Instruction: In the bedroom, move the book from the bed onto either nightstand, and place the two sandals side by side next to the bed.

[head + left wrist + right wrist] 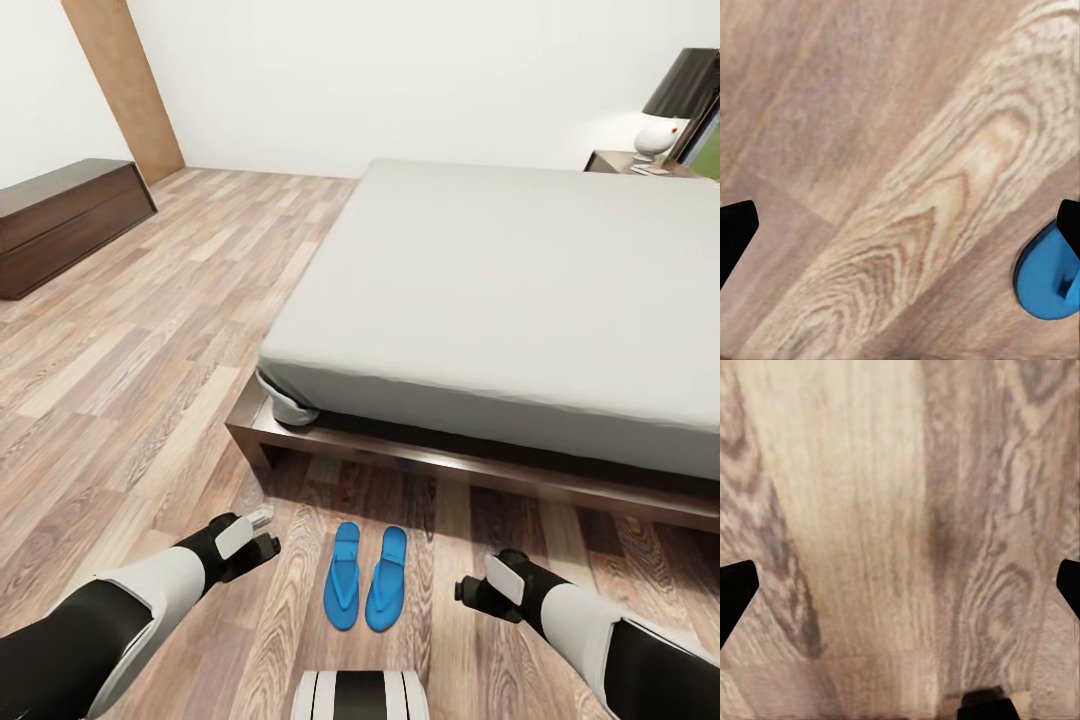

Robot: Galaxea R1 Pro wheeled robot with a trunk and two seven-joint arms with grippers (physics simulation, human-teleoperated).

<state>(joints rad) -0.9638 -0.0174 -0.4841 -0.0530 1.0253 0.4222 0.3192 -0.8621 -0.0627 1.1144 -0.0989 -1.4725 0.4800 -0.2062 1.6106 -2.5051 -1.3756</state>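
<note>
Landmark: the large low bed, dark brown wood frame, plain off-white mattress, bare on top.

Far left of the bed, against the white wall: low dark wood bench. Behind it, a tall light-brown wood panel leans along the wall corner. Light brown wood-plank floor runs between bench and bed.

Left gripper hangs over the floor in front of the bed's near-left corner, left of the sandals. In the left wrist view its two black fingertips sit at opposite edges of the frame, spread wide, nothing between them but plank; a bright blue sandal end shows beside one tip.

The two bright blue flat flip-flops lie on the floor just in front of the bed's foot rail, side by side, nearly parallel, close together, heels toward the bed. Apart from both grippers.

Right gripper hovers over the floor right of the sandals, in front of the bed. Right wrist view: black fingertips wide apart, empty, bare plank below.

Beyond the bed's far right corner: a dark nightstand carrying a white rounded object and a black lampshade. Small flat items on it are too small to identify.
</note>
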